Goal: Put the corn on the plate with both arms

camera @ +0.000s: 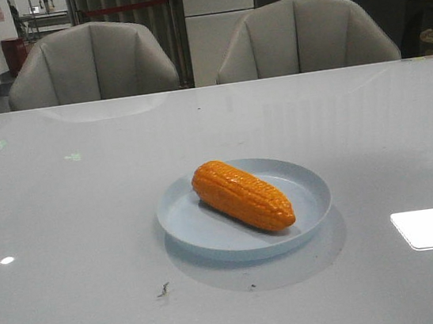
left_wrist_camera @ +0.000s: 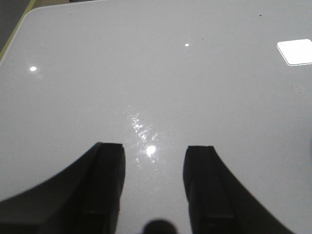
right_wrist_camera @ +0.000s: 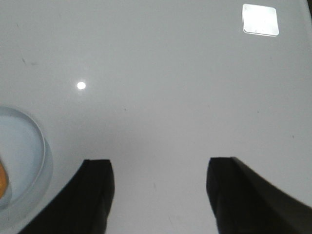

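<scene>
The orange corn (camera: 241, 194) lies diagonally on the pale blue plate (camera: 310, 196) in the middle of the white table in the front view. Neither arm shows in the front view. My left gripper (left_wrist_camera: 154, 147) is open and empty over bare table, with no corn or plate in its view. My right gripper (right_wrist_camera: 159, 162) is open and empty over bare table. In the right wrist view the plate's rim (right_wrist_camera: 45, 151) and a sliver of the corn (right_wrist_camera: 3, 184) show at the edge, beside the gripper and apart from it.
Two grey chairs (camera: 92, 62) stand behind the table's far edge. Bright light reflections (camera: 430, 228) lie on the glossy tabletop. A small dark speck (camera: 163, 290) lies near the table's front.
</scene>
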Robot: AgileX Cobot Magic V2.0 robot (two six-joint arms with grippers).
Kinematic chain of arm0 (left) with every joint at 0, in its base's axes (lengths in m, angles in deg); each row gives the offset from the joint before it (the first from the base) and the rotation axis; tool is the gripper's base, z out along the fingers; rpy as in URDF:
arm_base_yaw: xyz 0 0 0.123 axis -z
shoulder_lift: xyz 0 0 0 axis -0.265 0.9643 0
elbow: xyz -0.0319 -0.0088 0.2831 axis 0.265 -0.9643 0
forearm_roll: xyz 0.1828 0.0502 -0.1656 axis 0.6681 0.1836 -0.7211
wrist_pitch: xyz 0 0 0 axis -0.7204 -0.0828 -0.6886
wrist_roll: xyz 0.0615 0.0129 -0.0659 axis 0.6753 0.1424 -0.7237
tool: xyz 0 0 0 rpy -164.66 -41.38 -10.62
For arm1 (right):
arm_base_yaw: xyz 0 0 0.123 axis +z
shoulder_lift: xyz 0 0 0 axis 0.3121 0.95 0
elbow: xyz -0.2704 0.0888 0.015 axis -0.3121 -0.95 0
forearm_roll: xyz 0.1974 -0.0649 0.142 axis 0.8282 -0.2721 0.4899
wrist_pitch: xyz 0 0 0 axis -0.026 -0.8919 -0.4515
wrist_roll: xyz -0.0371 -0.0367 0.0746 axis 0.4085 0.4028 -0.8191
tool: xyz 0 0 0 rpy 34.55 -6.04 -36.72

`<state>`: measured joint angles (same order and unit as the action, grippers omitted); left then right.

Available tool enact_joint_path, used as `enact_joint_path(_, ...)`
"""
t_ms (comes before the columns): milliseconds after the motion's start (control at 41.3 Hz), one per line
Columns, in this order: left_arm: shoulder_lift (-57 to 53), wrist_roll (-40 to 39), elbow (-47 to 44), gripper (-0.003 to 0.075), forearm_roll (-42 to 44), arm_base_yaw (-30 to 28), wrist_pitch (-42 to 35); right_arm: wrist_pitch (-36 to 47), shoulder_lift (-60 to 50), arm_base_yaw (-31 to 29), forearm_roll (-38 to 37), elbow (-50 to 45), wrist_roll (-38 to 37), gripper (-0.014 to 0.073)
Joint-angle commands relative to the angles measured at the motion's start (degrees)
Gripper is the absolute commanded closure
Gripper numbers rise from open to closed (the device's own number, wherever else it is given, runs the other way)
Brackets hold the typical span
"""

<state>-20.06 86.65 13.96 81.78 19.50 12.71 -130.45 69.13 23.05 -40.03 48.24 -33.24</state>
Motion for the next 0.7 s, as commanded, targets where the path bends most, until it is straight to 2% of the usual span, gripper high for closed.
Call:
enact_joint_path(0,-0.8,-0.4,1.6,0.0364,-0.2,-0.1,-4.2,5.8,-5.8,-0.6,-0.5,-5.7,1.5,0.0072)
enact_joint_path(169,-0.8,-0.4,1.6,0.0364,-0.2,-0.1,-4.1,9.5,-13.7,-0.6,3.1,-17.5,1.5,0.0072)
enact_joint_path(411,-0.8,-0.4,1.6,0.0375,-0.2,-0.1,-4.1,10.8,-18.1,-0.6,3.1,-19.9,1.4,0.0072)
enact_joint_path(484,-0.8,-0.4,1.6,0.0413,-0.2,-0.1,-4.1,10.3,-18.0,-0.6,3.1,-19.9,1.4,0.0072)
enact_joint_path(678,-0.8,-0.4,1.6,0.0571,-0.2,-0.1,-4.1,9.7,-17.9,-0.6,3.1,-19.9,1.4,0.0072)
